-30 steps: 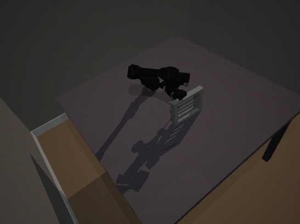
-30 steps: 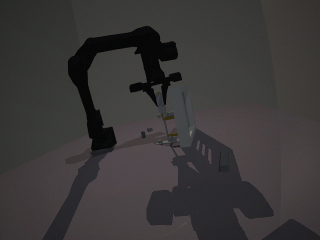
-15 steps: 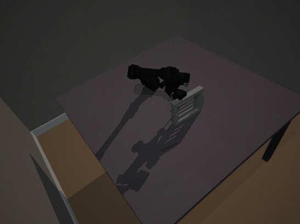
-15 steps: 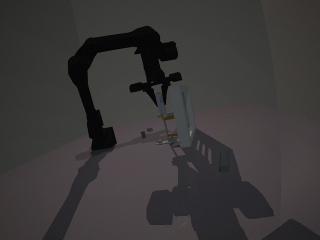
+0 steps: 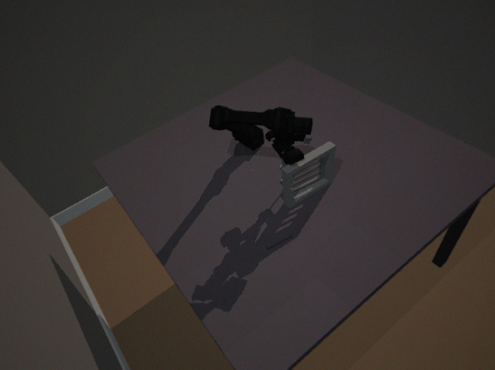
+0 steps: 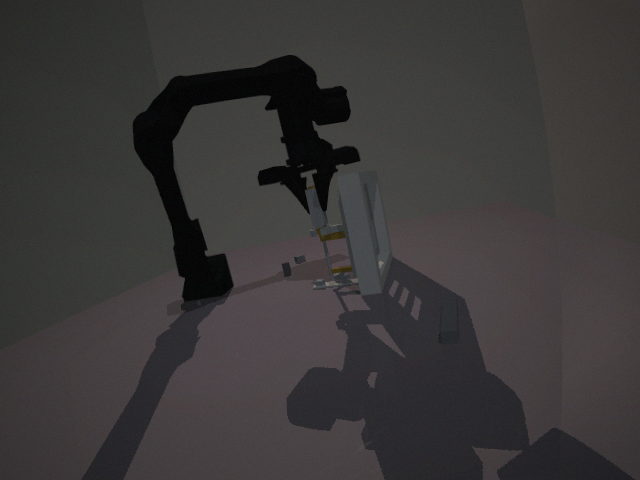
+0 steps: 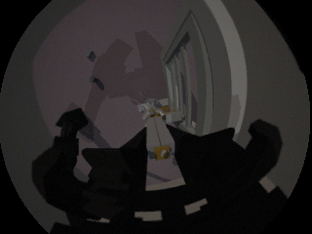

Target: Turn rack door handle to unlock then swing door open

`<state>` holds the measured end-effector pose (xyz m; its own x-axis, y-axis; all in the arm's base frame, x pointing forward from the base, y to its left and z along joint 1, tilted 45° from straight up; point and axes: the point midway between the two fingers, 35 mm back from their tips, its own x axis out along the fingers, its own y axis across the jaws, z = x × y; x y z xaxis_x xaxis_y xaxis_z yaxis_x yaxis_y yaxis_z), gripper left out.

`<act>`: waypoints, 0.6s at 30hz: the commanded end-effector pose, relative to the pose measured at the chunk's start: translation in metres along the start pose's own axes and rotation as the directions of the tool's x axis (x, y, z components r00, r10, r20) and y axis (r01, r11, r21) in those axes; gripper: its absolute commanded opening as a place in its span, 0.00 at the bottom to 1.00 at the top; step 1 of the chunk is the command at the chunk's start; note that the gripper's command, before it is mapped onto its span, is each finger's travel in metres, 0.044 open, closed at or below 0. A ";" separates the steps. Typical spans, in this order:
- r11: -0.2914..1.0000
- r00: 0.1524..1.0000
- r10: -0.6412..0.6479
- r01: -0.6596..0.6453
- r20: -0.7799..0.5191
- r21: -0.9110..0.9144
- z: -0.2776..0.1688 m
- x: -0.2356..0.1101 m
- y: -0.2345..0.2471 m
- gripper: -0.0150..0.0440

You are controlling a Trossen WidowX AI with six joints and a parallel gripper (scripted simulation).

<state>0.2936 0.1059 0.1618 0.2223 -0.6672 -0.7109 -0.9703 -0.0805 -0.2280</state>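
Observation:
The upright grey handle (image 6: pixel 316 206) (image 7: pixel 160 136) has orange parts at its top end and lower down. My gripper (image 6: pixel 316 210) (image 7: pixel 156 128) points down with its fingers shut on the handle's upper part, one finger on each side. The pale rack frame (image 5: pixel 287 189) (image 6: pixel 361 237) (image 7: pixel 221 73) stands upright close beside the gripper. The barred door (image 5: pixel 307 178) lies across the frame's opening and looks closed. Orange and white brackets stick out from the door side below the fingers. In the top view the arm hides the fingertips and most of the handle.
The table (image 5: pixel 383 212) (image 6: pixel 180 413) carries a dark grey bar (image 5: pixel 279 241) (image 6: pixel 448 322) on the frame's far side from the arm. Two small grey blocks (image 6: pixel 286 269) (image 6: pixel 299 258) lie between the arm's base and the frame. The frame's top edge is beside the fingers.

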 end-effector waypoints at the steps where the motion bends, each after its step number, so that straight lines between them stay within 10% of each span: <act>1: 0.998 1.000 0.004 -0.004 0.004 0.062 0.003 -0.001 0.005 0.29; 18: 0.944 1.000 0.015 -0.012 -0.004 0.329 0.016 -0.001 0.030 0.29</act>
<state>0.2677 0.1138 0.1469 0.2043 -0.6744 -0.7095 -0.9116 0.1330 -0.3889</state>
